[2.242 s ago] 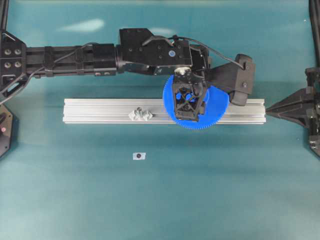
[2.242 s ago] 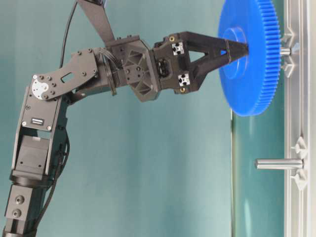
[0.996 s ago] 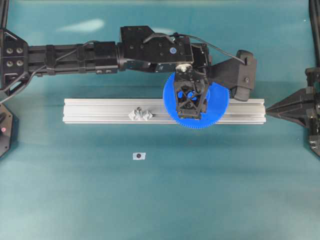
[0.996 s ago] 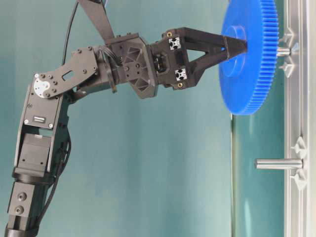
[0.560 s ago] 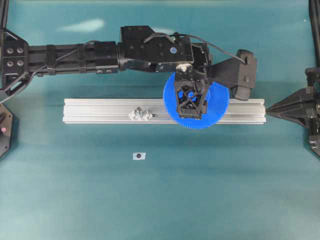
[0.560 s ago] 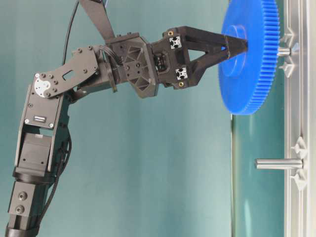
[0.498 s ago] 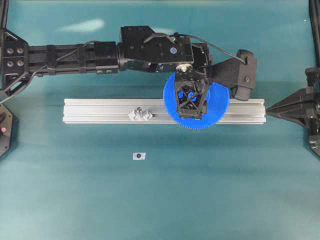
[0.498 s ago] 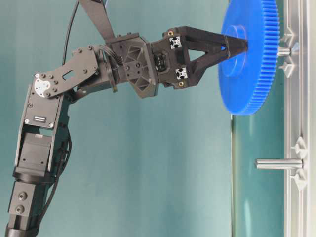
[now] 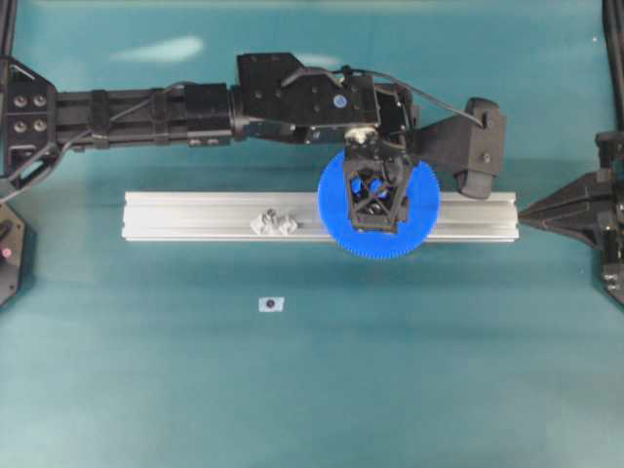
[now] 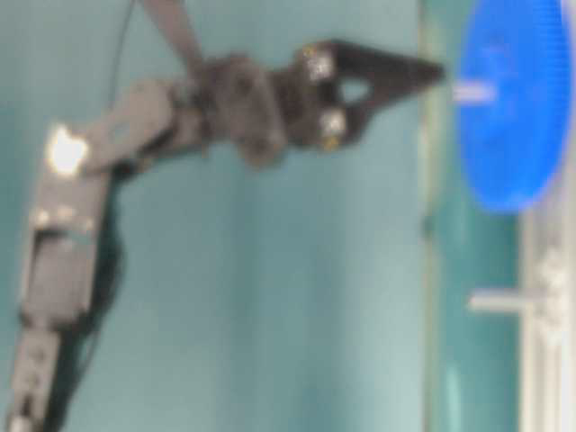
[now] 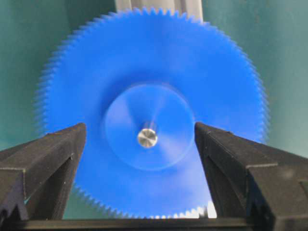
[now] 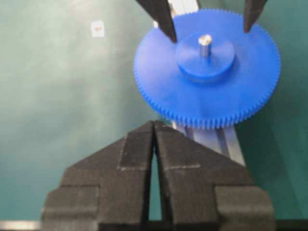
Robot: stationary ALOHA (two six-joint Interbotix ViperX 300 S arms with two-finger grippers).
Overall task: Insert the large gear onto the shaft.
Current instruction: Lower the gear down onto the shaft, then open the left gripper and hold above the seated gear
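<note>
Confirm the large gear [image 12: 207, 70] is seated on the shaft [image 12: 205, 42]; the left gripper [image 11: 139, 144] stands released above it.

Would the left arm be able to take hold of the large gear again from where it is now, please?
Probably yes. The left gripper is open, its fingers either side of the large gear's hub, with nothing between. The gear sits on the shaft.

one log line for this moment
phase: release | large gear: on shaft, pin tip through hub | left gripper: open, clear of gear | right gripper: shut, parked
</note>
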